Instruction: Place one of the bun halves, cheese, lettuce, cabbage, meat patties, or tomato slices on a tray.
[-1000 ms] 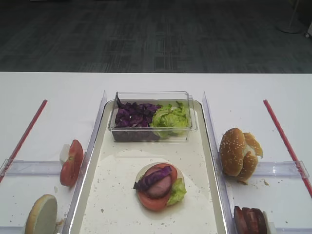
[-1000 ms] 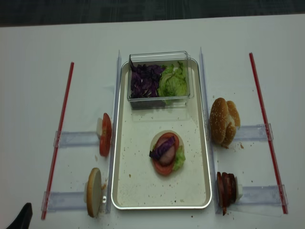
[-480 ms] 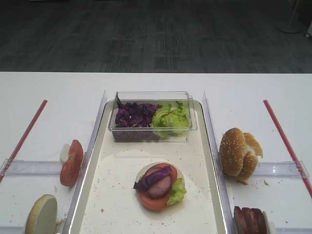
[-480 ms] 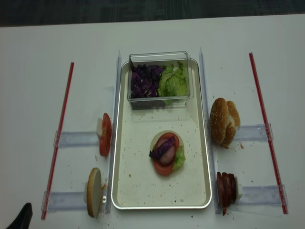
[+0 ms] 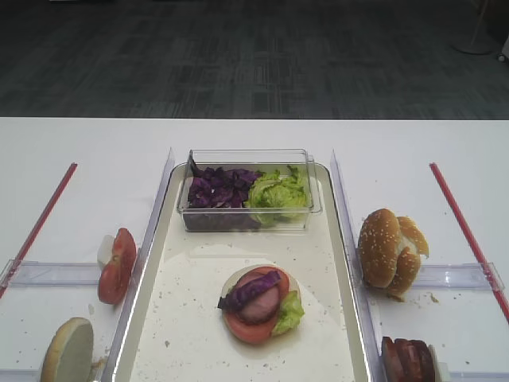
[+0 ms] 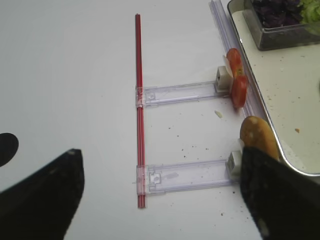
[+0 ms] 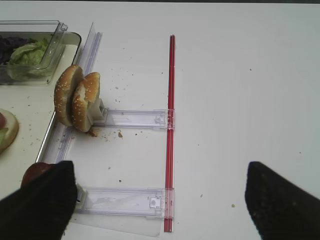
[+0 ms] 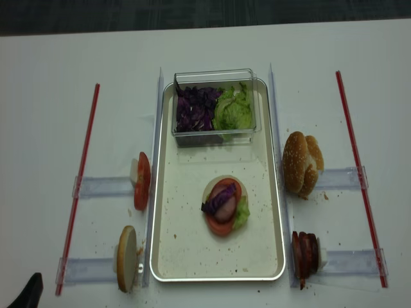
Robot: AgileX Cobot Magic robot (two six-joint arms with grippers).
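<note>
The cream tray holds a stack: a pale bun half, a tomato slice, a meat patty, a cabbage strip and lettuce. Right of the tray, two bun halves stand on edge, with meat patties nearer me. On the left are tomato slices and one bun half. My left gripper hangs open above the left table. My right gripper hangs open above the right table. No cheese shows.
A clear plastic box at the tray's far end holds cabbage and lettuce. Clear plastic racks and red strips lie on the white table either side. A dark tip shows at the bottom left.
</note>
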